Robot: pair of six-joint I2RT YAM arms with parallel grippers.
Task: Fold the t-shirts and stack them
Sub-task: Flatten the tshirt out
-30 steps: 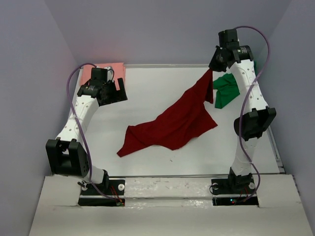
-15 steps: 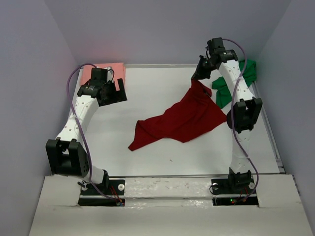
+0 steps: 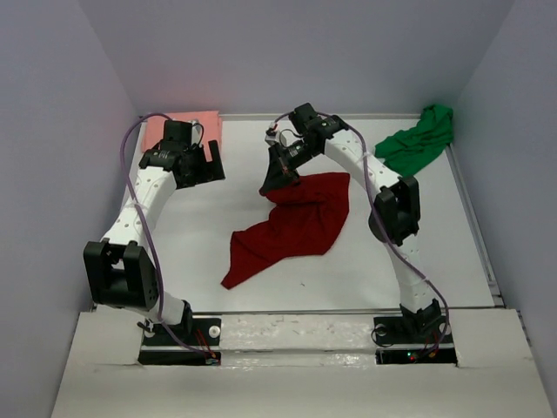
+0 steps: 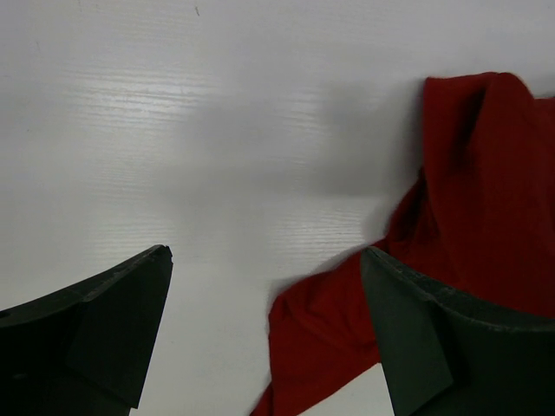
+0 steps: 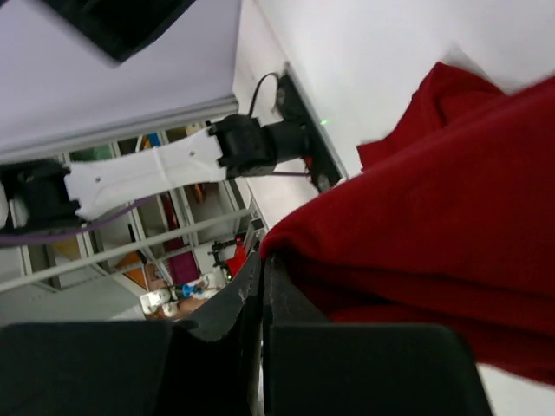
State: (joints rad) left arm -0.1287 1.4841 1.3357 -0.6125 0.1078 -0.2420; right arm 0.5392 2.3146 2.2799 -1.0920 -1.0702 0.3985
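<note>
Dark red t-shirt lies crumpled near the middle of the white worktop, spread loosely from its far end down to a narrow tail that points toward the near-left. Its far-left corner is raised off the surface, pinched in the right pincer. The right wrist view shows the two fingers pressed together on a fold of the red cloth, with the rest of the fabric hanging away from them.

The left pincer hovers above the far-left part of the worktop with its fingers spread wide apart and nothing between them. In its own camera there is bare white surface under the gap, and the red shirt's edge lies to one side, near one finger but not gripped.

The salmon pink t-shirt sits flat in the far-left corner, partly hidden behind the left arm – it looks like a neat rectangle, though how it is folded cannot be told. The bright green t-shirt lies bunched in the far-right corner, well apart from both the red shirt and either pincer.
</note>
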